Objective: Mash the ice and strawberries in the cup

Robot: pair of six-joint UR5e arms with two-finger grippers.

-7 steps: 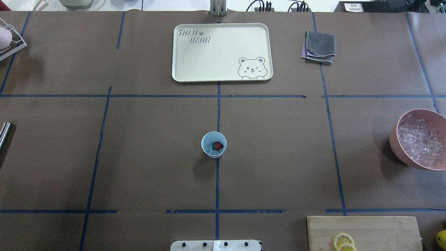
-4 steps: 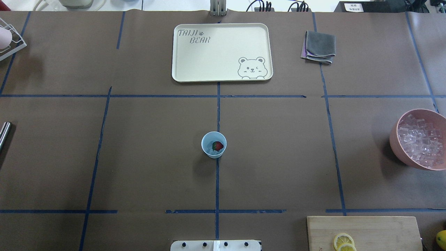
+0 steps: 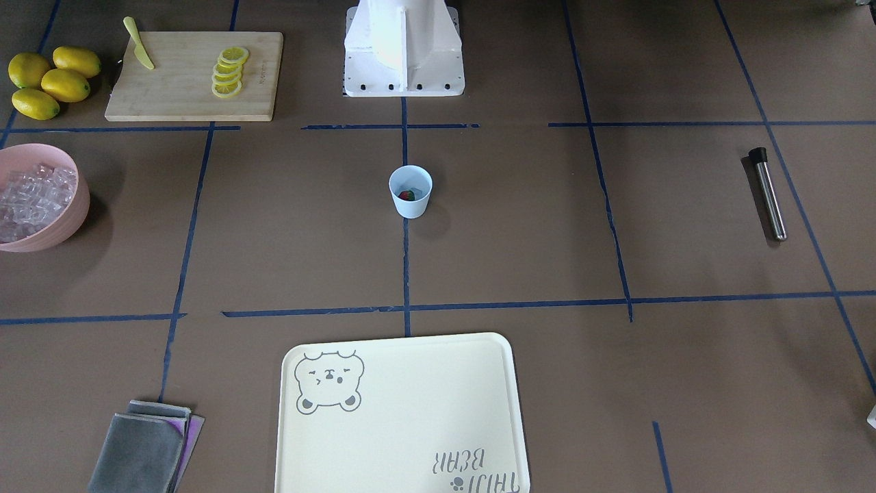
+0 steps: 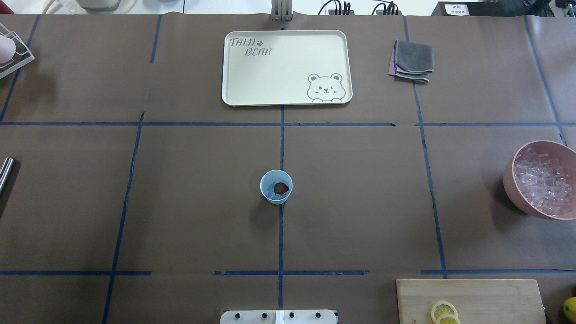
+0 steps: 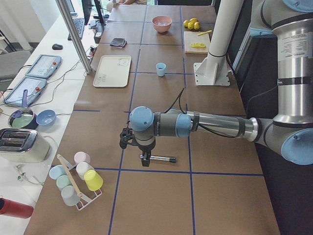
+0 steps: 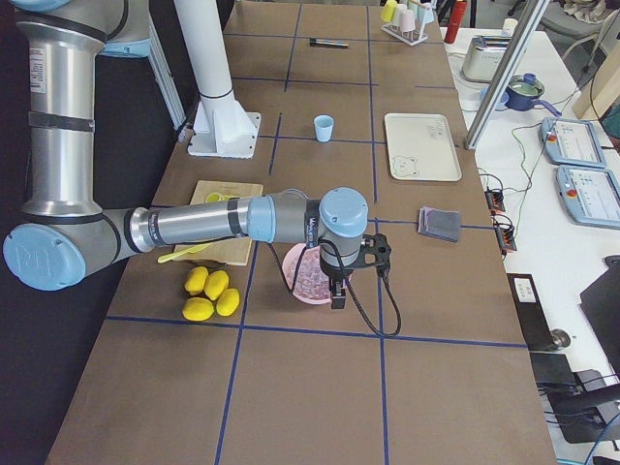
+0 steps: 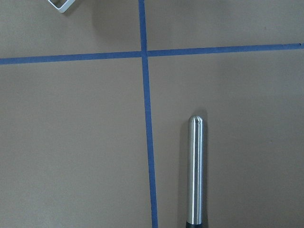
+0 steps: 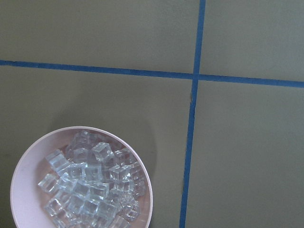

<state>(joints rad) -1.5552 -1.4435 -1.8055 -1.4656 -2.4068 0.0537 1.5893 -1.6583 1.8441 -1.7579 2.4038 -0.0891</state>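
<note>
- Over the left end of the table [image 4: 67, 216], the left gripper [image 5: 145, 160] hangs well above a metal rod [image 7: 196, 171] lying flat. Whether its jaws are apart or together cannot be told.
- Over the right end, the right gripper [image 6: 336, 300] hangs above a pink bowl [image 4: 509, 182] heaped with ice [image 8: 90, 185]. Its jaws likewise cannot be judged.
- Near the table's middle, well apart from both grippers, the cup [image 3: 410, 207] stands upright with the strawberry [image 4: 281, 188] inside.

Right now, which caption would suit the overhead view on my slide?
Cup with a strawberry at the centre of the table; tray beyond, bowl of ice at right.
</note>
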